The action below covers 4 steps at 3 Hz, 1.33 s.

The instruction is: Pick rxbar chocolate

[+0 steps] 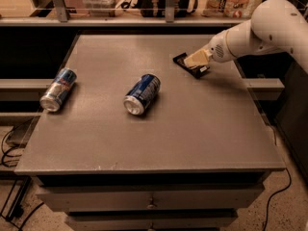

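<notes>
Grey desk [192, 138], flat top, drawer fronts below its front edge; a shelf rail [144, 20] runs behind the far edge with blurred items on it that cannot be identified. White arm [269, 25] enters from upper right and slopes down and left over the desk's far right corner. Two blue and silver cans lie on their sides. Middle can [142, 94] is near the desk centre, its silver end toward the front left. Left can [58, 89] is near the left edge, aligned much the same way, well apart from the middle can. Bar [180, 60]: small, flat, black, lying on the desk in the far right part, well apart from both cans, long axis running diagonally from far left to near right. Gripper [196, 59], pale tip, sits directly over the bar and covers its middle; one black corner shows on the left and one below the tip. State of the jaws: cannot tell, since tip and bar overlap. A dark cable [281, 196] lies on the floor at lower right.
</notes>
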Each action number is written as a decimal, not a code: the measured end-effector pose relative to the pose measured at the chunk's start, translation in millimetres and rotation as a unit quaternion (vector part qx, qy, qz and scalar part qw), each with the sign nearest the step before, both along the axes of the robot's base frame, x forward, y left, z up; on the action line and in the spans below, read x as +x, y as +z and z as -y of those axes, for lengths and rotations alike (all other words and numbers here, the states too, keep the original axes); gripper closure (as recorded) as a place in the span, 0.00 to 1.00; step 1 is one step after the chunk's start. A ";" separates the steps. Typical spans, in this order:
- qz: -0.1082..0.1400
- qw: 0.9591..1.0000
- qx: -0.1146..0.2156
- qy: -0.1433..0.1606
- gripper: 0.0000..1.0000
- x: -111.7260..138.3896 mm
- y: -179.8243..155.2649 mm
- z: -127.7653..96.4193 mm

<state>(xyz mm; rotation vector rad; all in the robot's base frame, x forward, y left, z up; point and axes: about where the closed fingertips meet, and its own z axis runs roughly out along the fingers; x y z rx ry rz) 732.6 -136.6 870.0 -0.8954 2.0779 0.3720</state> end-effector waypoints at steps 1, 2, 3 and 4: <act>0.005 1.000 -0.001 0.006 0.03 -2.9 4.5 -6.0; -0.005 1.000 -0.003 -0.002 0.00 2.5 -3.1 -2.6; -0.018 1.000 -0.004 -0.015 0.00 10.4 -14.1 4.3; -0.029 0.999 -0.006 -0.024 0.00 16.0 -26.0 9.6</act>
